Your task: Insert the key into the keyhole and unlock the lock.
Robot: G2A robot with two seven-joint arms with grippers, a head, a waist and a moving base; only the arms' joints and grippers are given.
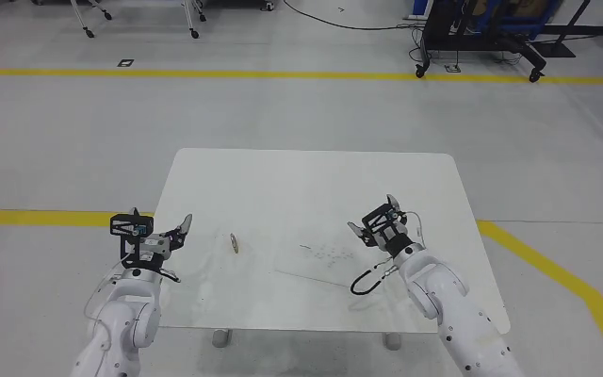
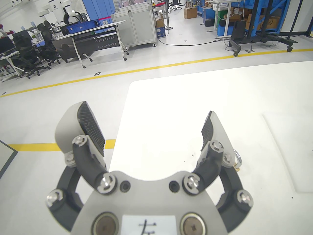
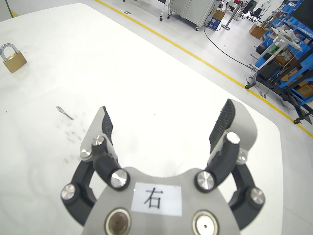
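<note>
A brass padlock (image 1: 233, 242) with a steel shackle lies on the white table (image 1: 311, 184), left of centre. In the right wrist view the padlock (image 3: 13, 59) is far off, shackle shut. A small silver key (image 1: 306, 248) lies flat near the table's middle, among dark scuff marks; the key (image 3: 64, 112) is a short way to the left of my right gripper (image 3: 166, 105), which is open and holds nothing. My right gripper (image 1: 372, 214) hovers right of the key. My left gripper (image 1: 160, 222) is at the table's left edge, open. In its own view, my left gripper (image 2: 148, 110) partly hides the padlock (image 2: 238, 159) behind one finger.
A thin pale sheet (image 2: 288, 147) lies flat on the table around the key. A black cable (image 1: 369, 280) loops from the right arm near the front edge. The table's edges are close to both arms; yellow floor lines and racks are beyond.
</note>
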